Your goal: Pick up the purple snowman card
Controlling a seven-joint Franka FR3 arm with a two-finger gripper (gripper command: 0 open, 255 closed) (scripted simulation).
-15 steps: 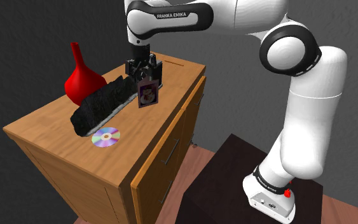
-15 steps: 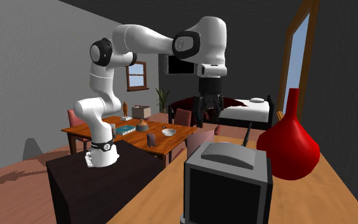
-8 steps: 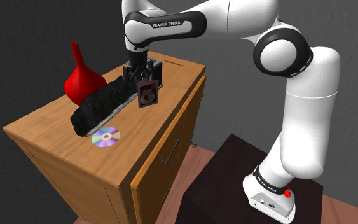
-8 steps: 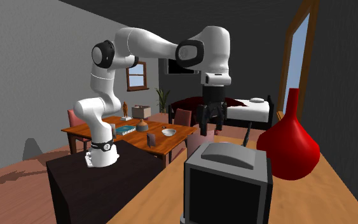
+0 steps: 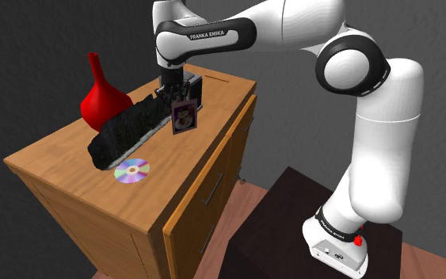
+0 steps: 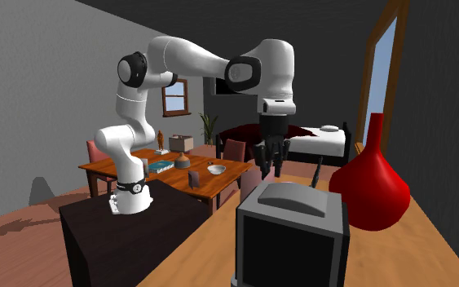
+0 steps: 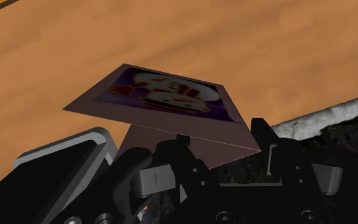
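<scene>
The folded purple snowman card point(image 5: 184, 117) stands tent-wise near the wooden cabinet top's point(image 5: 62, 166) edge at the shoulder view's right, ridge upward. The all-black two-finger gripper point(image 6: 271, 165) hangs just above, fingers apart, seemingly to straddle that ridge

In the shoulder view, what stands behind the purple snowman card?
A dark boxy device stands just behind the card. The card and the gripper cover most of it in that view, so its lower part cannot be seen.
</scene>
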